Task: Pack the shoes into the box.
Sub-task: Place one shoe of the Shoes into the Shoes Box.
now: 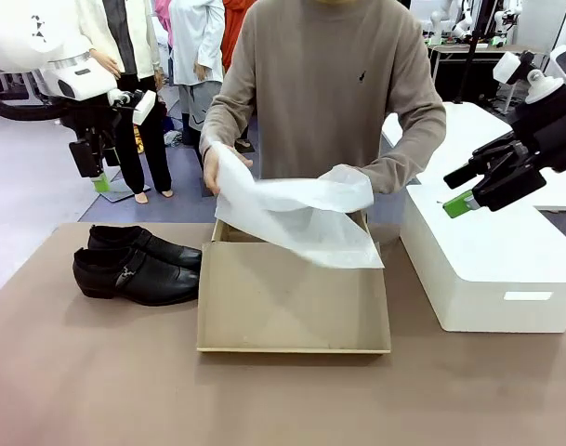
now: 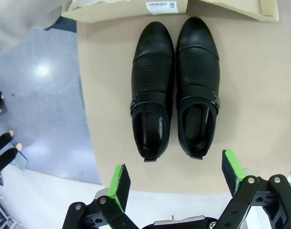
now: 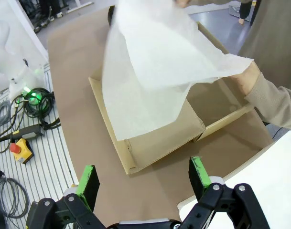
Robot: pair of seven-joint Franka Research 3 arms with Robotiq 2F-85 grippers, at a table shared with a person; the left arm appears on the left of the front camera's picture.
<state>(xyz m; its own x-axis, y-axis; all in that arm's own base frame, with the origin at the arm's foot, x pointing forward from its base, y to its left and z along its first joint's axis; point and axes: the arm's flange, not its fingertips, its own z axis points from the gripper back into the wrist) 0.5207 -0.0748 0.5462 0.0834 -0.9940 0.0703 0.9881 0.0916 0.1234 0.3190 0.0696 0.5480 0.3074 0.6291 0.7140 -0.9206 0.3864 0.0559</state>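
The two black shoes (image 1: pixel 138 265) lie side by side on the brown table, left of the box, toes toward it. In the left wrist view the shoes (image 2: pixel 174 90) sit straight below my left gripper (image 2: pixel 176 176), which is open and holds nothing. That gripper (image 1: pixel 97 172) hangs high above the table's far left corner. The cardboard box (image 1: pixel 292 302) stands in the middle with its flap lid laid flat toward me. The person holds white tissue paper (image 1: pixel 301 218) up over the box (image 3: pixel 159 138). My right gripper (image 1: pixel 459 190) hovers open, well above the table on the right (image 3: pixel 143 179).
A big white block (image 1: pixel 487 260) stands at the right of the table, under my right gripper. The person's hands (image 3: pixel 248 78) are over the box. Cables and a yellow stop button (image 3: pixel 18 145) lie beyond the table edge.
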